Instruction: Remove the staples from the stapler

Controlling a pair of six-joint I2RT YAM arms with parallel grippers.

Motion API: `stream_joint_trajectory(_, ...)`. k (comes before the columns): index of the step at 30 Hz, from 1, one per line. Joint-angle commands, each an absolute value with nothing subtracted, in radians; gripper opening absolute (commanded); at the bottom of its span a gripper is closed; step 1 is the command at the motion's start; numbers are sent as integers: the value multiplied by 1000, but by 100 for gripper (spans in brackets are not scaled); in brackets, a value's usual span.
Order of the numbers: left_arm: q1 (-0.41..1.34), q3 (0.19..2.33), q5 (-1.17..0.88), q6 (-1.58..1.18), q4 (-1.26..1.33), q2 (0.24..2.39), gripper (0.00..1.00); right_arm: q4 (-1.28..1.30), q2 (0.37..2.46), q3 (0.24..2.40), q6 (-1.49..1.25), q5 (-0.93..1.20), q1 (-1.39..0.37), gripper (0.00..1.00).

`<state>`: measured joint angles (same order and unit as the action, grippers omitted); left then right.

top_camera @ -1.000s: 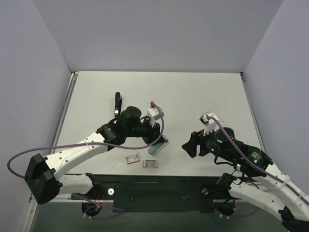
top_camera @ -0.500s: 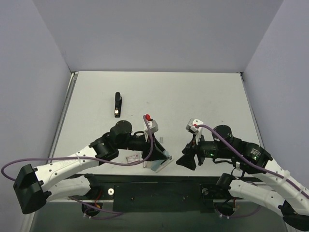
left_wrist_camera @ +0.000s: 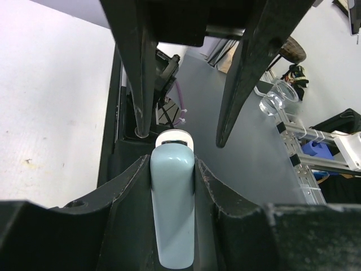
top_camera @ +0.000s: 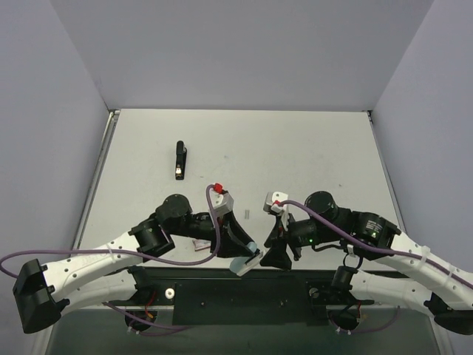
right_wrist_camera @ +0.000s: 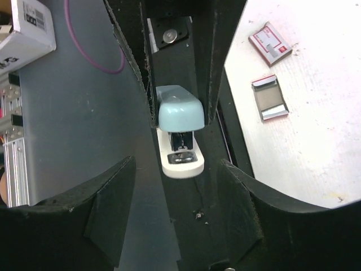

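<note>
Red-and-white box (right_wrist_camera: 271, 43) lies flat on the white table (right_wrist_camera: 316, 141), and just beside it, not touching, sits a small silvery tray (right_wrist_camera: 269, 97) with a reddish end. Further up the table a tiny pale strip (top_camera: 247, 213) lies alone, with plain grey walls (top_camera: 244, 52) all round

Plain pale grey walls (top_camera: 244, 52) enclose a white table (top_camera: 310, 148) on three sides.

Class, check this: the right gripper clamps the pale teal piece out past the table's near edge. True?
No: the left gripper clamps the pale teal piece, as the left wrist view shows. It is indeed past the table's near edge.
</note>
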<state>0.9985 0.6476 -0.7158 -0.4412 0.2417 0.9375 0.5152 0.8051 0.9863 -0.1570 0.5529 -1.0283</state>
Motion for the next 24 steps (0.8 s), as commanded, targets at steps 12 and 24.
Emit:
stream_joint_trajectory(12,1022,632,-750,-456,336,879,0,423,880,1040,-124,472,-1164,53)
stream_joint_trajectory(24,1022,630,-750,-456,316,824,0,396,899,1017,-124,457,-1187,30)
